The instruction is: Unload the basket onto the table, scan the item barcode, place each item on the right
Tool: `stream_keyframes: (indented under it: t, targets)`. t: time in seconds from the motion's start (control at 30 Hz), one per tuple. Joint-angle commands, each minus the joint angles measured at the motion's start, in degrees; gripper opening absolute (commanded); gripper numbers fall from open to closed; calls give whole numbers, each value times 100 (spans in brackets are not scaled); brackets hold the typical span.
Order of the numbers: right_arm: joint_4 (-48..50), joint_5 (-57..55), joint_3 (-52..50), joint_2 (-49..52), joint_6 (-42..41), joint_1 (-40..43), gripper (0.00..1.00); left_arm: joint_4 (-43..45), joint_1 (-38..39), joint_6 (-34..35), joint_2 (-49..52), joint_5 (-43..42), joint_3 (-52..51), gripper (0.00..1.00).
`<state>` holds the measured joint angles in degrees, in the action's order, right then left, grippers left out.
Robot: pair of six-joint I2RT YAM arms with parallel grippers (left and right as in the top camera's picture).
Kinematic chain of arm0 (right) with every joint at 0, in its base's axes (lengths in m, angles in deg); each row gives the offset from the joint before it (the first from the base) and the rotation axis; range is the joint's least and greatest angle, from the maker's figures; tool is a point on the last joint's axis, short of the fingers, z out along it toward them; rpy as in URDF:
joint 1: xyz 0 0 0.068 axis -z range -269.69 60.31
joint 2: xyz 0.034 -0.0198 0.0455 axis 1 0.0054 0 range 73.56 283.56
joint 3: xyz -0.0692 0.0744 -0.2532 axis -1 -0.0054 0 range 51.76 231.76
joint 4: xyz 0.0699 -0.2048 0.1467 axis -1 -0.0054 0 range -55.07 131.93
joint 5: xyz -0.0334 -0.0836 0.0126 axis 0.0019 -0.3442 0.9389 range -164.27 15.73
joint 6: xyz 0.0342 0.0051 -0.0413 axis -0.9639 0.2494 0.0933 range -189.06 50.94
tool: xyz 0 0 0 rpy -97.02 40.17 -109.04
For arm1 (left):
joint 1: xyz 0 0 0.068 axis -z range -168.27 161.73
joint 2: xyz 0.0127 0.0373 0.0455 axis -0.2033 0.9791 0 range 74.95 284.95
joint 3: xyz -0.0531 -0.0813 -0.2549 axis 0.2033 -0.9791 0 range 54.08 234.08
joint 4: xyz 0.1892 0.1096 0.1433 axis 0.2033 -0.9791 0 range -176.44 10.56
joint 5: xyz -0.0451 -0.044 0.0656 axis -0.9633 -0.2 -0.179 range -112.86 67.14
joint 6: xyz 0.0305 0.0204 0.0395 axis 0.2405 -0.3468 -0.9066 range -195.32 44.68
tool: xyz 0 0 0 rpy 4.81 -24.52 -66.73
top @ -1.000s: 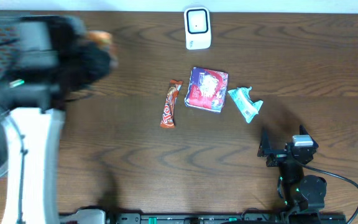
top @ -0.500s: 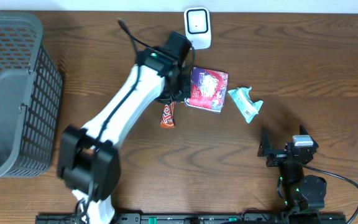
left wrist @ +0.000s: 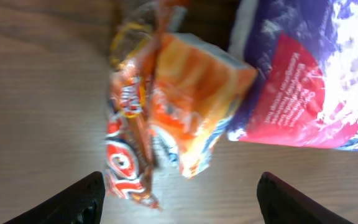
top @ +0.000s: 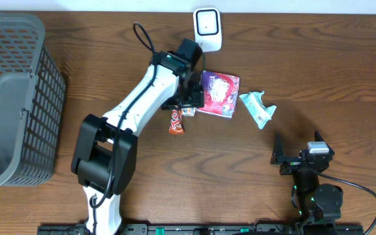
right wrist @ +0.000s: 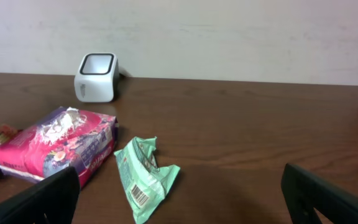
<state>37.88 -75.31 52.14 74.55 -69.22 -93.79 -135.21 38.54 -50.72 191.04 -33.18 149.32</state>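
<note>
Now left claw (left wrist: 180,186) hangs jaws apart over the orange packet (left wrist: 194,106), at 6 o'clock of the scanner (top: 207,29), touching the candy bar (left wrist: 126,155). I'd pinch the packet alone; right claw (right wrist: 179,180) gapes too.

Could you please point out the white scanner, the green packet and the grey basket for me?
white scanner (top: 207,26), overhead view, on its top face.
green packet (right wrist: 143,177), right wrist view, on the wrapper's middle.
grey basket (top: 49,104), overhead view, on its mesh side wall.
</note>
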Motion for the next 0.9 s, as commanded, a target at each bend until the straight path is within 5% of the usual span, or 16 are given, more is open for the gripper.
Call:
stream_keyframes:
  t: [0.0, 0.13, 0.2, 0.53, 0.87]
  targets:
    - [-22, 7, -9, -24, -20, -39, 99, -140, -391, 9, -588, 55, 444, 79]
    - [-22, 7, -9, -24, -20, -39, 99, -363, -949, 9, -1261, 52, 455, 79]
    - [-22, 7, -9, -24, -20, -39, 99, -695, -1401, 9, -1738, 55, 455, 98]
    - [-22, 7, -9, -24, -20, -39, 99, -2031, -2570, -96, -2286, 389, 413, 98]
    - [4, -79, -9, -24, 9, -39, 99, -2162, -3254, -33, -2284, 398, 262, 98]
